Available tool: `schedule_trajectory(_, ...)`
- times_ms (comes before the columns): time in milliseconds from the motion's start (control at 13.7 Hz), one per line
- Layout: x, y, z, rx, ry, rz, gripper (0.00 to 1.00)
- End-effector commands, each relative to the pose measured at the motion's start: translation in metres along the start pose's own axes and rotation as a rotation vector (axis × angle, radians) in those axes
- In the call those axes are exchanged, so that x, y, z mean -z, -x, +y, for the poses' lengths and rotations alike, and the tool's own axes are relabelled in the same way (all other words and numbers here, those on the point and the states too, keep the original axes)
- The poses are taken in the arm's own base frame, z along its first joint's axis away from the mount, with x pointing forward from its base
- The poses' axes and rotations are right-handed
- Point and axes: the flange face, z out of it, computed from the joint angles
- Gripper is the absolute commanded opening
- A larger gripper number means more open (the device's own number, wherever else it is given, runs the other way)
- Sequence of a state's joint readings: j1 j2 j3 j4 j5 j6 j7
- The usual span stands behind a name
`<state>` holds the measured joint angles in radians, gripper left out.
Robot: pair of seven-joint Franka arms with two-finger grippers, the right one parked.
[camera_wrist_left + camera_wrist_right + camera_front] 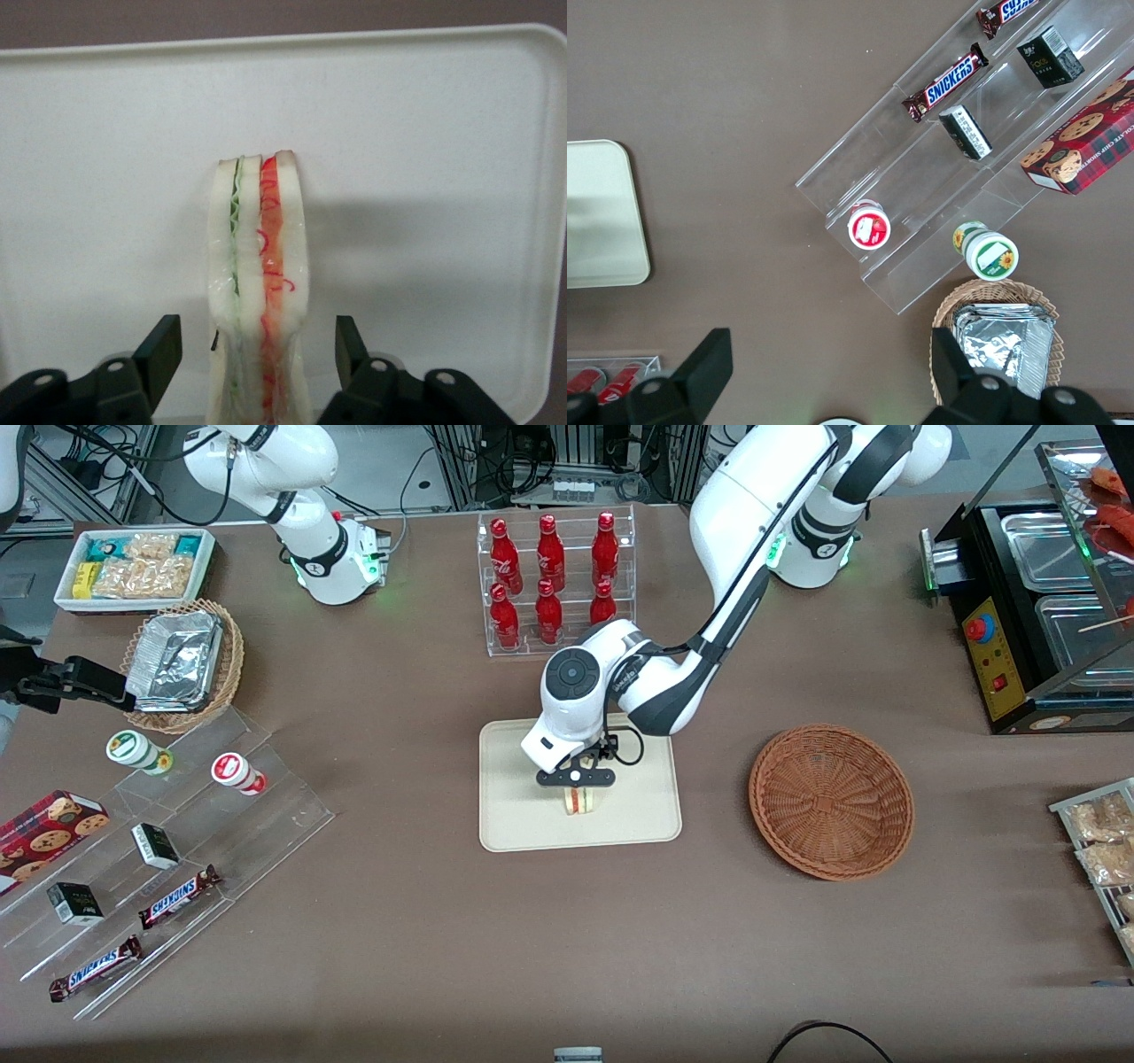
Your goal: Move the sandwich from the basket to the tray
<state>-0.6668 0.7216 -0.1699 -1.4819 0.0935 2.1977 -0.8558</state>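
I am operating in a robotics lab dressed as a snack shop. Aluminium framing and cables (496,460) run along the table's edge. On the brown table (399,921) stand a clear rack of red bottles (554,580), stepped clear shelves (177,850) with chocolate bars and cups, a bin of snack packets (133,567) and a food warmer (1045,611). The gripper (578,790) hangs over the tray (638,815).

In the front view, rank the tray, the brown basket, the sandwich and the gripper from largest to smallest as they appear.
1. Tray.
2. Basket, empty, beside the tray toward the working arm's end.
3. Gripper, above the tray; fingers open, apart from the bread.
4. Sandwich, on the tray, partly covered by the gripper.
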Motion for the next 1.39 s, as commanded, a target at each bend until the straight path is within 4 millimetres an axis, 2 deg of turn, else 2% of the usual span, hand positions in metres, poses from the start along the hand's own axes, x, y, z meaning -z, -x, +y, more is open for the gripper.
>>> schedule_trajectory(0,0.063,-0.007,-0.011,0.042,-0.01,0.03,1.0)
schedule_trajectory(73,0.087,-0.012,-0.02,0.066,-0.007,0.038,1.0)
schedule_trajectory(220,0.145,-0.029,-0.056,0.18,0.006,0.038,1.0)
schedule_trajectory(366,0.191,-0.036,-0.098,0.245,-0.032,0.021,1.0)
schedule_trajectory(512,0.24,-0.05,-0.153,0.312,-0.046,0.023,1.0)
schedule_trajectory(585,0.258,-0.053,-0.177,0.345,-0.054,0.021,1.0)
schedule_trajectory(878,0.303,-0.063,-0.265,0.288,-0.091,-0.018,1.0)
schedule_trajectory(1171,0.345,-0.056,-0.35,0.177,-0.074,-0.056,1.0)
schedule_trajectory(1317,0.358,-0.052,-0.381,0.149,-0.064,-0.063,1.0)
